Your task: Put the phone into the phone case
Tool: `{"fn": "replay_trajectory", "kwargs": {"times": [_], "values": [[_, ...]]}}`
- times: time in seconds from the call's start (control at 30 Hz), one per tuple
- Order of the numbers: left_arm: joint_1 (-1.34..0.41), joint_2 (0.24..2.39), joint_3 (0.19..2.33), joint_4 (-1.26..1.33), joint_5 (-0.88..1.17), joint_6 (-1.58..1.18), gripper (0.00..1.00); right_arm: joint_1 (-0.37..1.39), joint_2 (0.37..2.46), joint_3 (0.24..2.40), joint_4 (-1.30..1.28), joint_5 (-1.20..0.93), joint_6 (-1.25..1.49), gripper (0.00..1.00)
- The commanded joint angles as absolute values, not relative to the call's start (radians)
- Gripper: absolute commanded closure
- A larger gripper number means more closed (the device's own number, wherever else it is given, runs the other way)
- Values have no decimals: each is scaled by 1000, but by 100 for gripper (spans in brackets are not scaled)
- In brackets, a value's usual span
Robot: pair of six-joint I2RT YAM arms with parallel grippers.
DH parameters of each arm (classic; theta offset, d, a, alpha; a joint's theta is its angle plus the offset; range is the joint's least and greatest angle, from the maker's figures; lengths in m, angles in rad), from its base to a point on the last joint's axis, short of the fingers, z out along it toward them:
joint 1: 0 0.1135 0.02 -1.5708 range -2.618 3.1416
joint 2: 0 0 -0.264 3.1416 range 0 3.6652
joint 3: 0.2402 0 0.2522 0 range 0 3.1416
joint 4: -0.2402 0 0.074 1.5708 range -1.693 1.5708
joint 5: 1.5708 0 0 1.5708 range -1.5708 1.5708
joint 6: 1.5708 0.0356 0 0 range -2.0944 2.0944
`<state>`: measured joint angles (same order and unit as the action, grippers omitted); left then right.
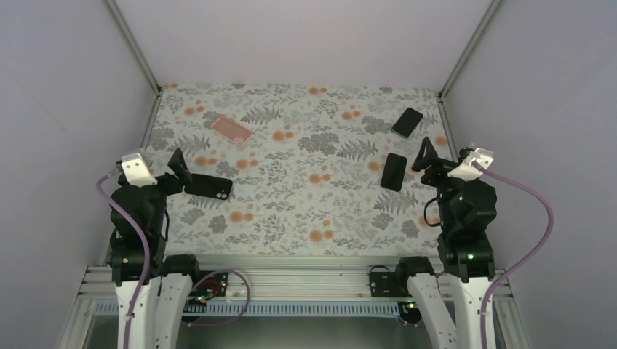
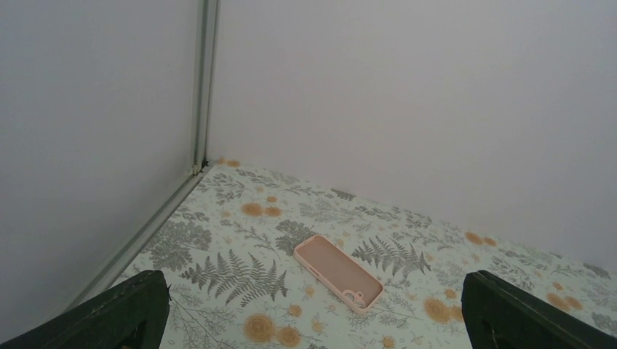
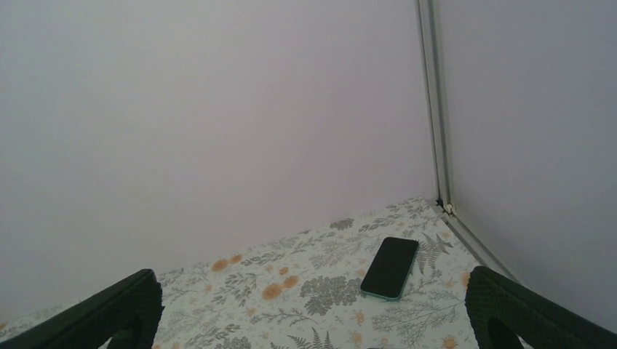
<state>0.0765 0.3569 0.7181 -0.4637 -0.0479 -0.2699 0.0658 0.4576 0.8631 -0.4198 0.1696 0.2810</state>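
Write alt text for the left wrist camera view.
An empty pink phone case lies open side up on a fern-patterned table near a corner of white walls. The left gripper is wide open, its dark fingers framing the bottom corners.

On my feed the pale pink rectangular phone case point(image 2: 338, 273) looks like smooth, matt, soft plastic. The black slab phone at far right point(image 3: 390, 267) has a glossy, glass-like face. The fern-and-flower printed surface point(image 1: 313, 196) reads as matt cloth. The silvery corner post point(image 2: 204, 87) looks like dull brushed metal.
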Motion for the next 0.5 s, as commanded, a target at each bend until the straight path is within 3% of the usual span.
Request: {"fn": "replay_trajectory", "kwargs": {"times": [0.0,0.47], "values": [[80,359,713,-444,-37,-255,0,74,467,874,-402,170,278,1],[80,782,891,-726,-73,-423,0,97,447,838,-403,194,271,1]]}}
